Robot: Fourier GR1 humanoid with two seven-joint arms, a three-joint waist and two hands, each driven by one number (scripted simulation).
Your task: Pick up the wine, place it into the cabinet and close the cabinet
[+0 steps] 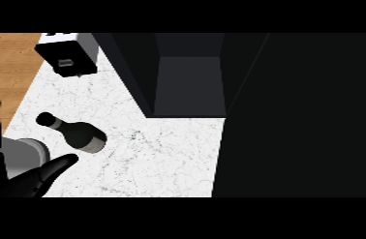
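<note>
The wine [75, 132] stands on the white table [164, 156], near left, beside the open dark cabinet [190, 83]. The left hand [32, 180] sits just near of it, fingers spread, touching nothing. A black appliance [68, 54] sits far left.

left robot hand [34, 179] at the lower left corner, fingers outstretched and relaxed

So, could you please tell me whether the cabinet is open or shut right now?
Open. The cabinet shows its dark interior, and its door stands swung out at the right. The wine bottle is outside on the counter.
</note>
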